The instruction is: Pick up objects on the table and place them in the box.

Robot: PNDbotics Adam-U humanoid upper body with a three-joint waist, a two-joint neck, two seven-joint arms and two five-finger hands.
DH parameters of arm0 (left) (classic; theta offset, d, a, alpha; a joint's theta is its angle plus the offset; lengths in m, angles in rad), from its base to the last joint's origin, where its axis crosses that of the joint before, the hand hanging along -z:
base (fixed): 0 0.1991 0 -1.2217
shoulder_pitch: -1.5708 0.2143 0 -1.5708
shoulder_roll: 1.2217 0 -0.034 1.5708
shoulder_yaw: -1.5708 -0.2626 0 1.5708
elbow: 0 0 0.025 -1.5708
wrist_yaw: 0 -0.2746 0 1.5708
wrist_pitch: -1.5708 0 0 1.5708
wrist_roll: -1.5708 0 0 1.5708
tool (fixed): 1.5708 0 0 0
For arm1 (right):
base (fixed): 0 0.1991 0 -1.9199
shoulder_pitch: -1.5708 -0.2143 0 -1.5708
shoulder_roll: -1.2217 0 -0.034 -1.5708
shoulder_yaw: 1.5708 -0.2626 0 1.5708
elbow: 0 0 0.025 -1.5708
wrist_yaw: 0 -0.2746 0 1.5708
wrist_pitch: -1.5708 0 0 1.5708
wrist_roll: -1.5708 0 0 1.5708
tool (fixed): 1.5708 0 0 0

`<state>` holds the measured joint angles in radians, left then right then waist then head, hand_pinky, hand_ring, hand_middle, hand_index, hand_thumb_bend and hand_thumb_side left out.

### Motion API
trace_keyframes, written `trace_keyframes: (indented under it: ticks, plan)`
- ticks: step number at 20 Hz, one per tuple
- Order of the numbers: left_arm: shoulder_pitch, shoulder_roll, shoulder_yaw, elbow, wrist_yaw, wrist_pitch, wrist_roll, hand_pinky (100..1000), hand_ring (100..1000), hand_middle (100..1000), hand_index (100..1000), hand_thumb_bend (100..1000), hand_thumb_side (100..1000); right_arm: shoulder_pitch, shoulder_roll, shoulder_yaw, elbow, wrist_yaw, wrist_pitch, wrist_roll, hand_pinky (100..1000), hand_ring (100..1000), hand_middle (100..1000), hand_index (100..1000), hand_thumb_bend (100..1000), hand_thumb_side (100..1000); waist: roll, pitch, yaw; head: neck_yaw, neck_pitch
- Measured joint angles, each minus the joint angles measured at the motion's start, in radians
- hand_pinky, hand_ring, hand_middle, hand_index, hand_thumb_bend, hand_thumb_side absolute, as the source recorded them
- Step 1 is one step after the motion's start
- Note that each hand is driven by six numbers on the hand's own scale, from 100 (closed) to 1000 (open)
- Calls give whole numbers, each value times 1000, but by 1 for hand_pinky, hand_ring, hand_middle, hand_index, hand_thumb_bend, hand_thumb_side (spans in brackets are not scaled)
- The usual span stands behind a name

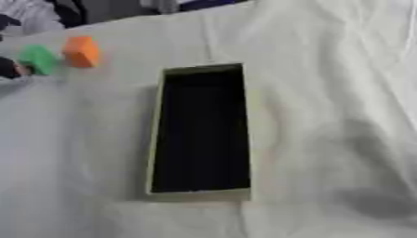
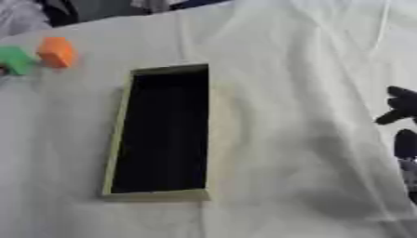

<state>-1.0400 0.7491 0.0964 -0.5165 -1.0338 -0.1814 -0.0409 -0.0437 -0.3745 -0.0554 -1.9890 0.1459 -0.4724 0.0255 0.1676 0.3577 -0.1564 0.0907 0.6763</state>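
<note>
Meanwhile the green block (image 1: 36,59) sits pinched in the left hand (image 1: 8,68) beside the orange block (image 1: 81,51), well apart from the box (image 1: 252,125); I cannot tell the right hand's (image 2: 400,111) pose.

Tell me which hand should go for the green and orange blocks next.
Left, probably. The green block and orange block sit at the far left, left of the box. The right hand shows only at the right edge, across the box.

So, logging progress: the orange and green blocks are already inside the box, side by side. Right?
Not inside. In the left eye view the orange block and green block sit side by side on the cloth, beyond the far left corner of the box, whose dark interior shows nothing.
</note>
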Motion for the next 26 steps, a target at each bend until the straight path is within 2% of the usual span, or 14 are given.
trace_keyframes:
  ticks: [8,16,21,26]
  plan:
    - [0,0,0,8,0,8,58,812,926,931,932,531,100,0,0,0,0,0,1,3,863,899,546,863,100,711,3,2,-7,4,0]
    - [1,0,0,17,-5,-5,52,814,931,930,914,569,100,-6,0,0,0,0,1,3,864,900,546,863,100,714,13,10,-21,12,-4]
    - [3,12,5,16,-12,-9,47,798,921,929,904,573,100,-13,0,0,0,2,0,3,864,901,545,863,100,712,24,27,-42,26,-16]
    - [9,27,13,17,-16,0,57,780,903,922,901,518,100,-19,0,2,0,11,-1,3,865,902,543,863,100,727,28,45,-52,32,-31]
